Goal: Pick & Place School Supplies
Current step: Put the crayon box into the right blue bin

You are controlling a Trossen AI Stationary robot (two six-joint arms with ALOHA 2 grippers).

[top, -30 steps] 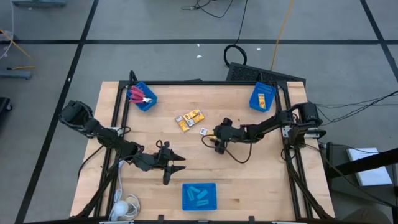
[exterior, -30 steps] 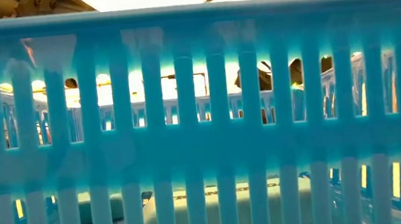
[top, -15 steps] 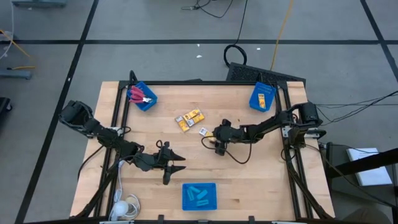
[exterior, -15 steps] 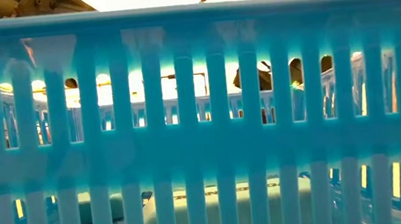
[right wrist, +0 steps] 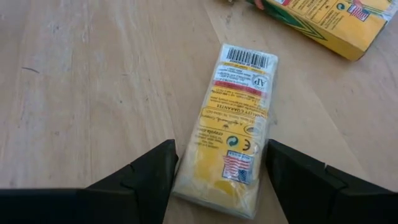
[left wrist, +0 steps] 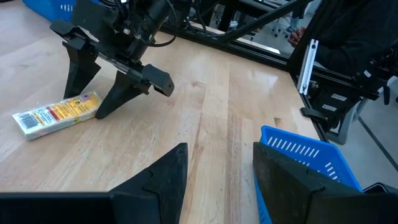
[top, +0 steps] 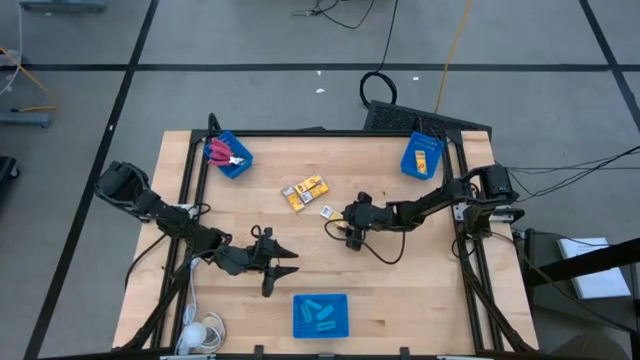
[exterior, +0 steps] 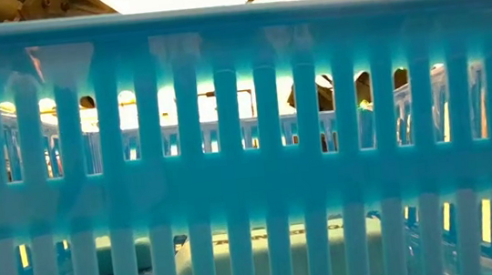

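Note:
My right gripper is open near the table's middle, lowered over a small yellow-orange pack that lies flat on the wood. Its two fingers stand close on either side of the pack's near end. The left wrist view shows that gripper with its fingertips down by the pack. Three more yellow packs lie just beyond. My left gripper is open and waits over bare wood toward the near left. Red-handled scissors lie in the far-left blue bin.
A blue bin at the far right holds one yellow pack. A blue bin at the near edge holds light-blue oblong pieces; its slatted wall fills the low view. A black frame rail runs around the table. A cable loops under my right arm.

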